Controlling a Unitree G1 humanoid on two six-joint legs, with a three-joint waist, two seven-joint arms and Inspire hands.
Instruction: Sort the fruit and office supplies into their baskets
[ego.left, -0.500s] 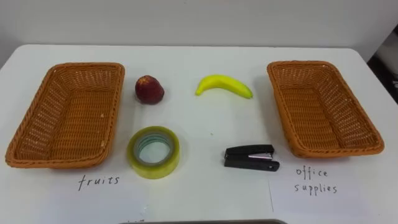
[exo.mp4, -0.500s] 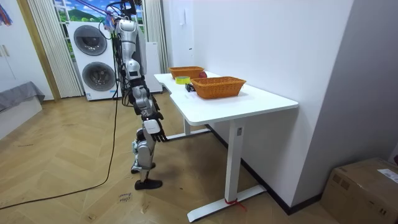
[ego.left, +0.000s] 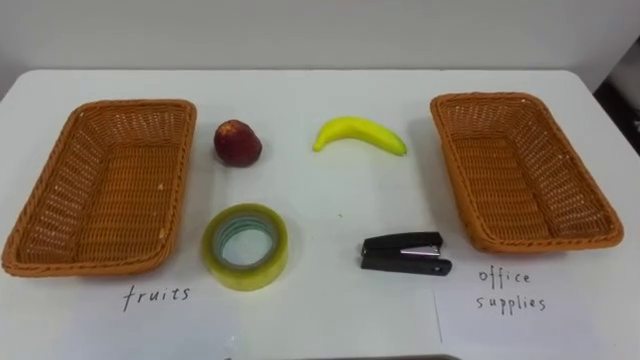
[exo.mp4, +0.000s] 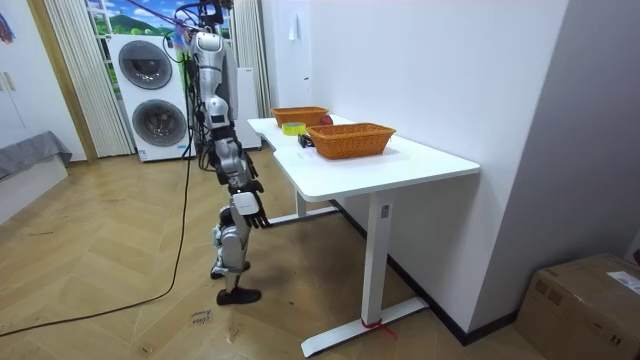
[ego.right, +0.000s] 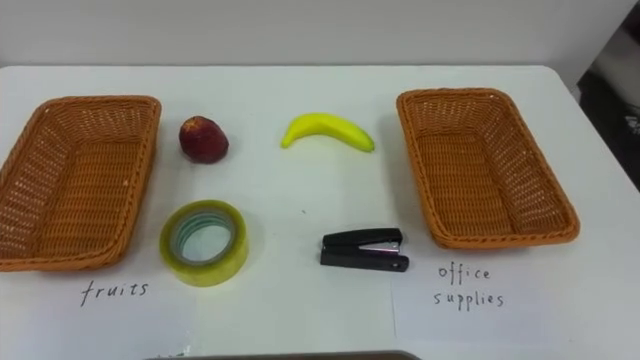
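Right hand (exo.mp4: 251, 210) hangs low at the robot's side in the room view, short of the table (ego.left: 330, 320) edge and touching nothing; its fingers are too small there to say whether they are apart or together. All four items lie on the table between two empty wicker baskets. The apple (ego.left: 237, 142) sits just beside the left basket (ego.left: 40, 250), which a handwritten label marks for fruit. The banana (ego.left: 358, 133) lies farther along the back row, nearer the right basket (ego.left: 600, 235), which is marked for office supplies. The tape roll (ego.left: 246, 278) lies flat in the front row near the fruit basket, and the stapler (ego.left: 404, 254) lies closed near the office basket. Handling assessment: the apple is judged firm, smooth and inclined to roll, so it needs a wrap from above around its widest part. The banana is light and bruises under pressure; its mid-length is the best place to hold it, across the curve. The tape roll is rigid and light, and a hold across its outer wall, or with a finger in the core, should be secure. The stapler is dense, hard and narrow, and is best taken across its long sides near the middle. None of the items appears fragile. The main risk is the apple rolling at first contact.
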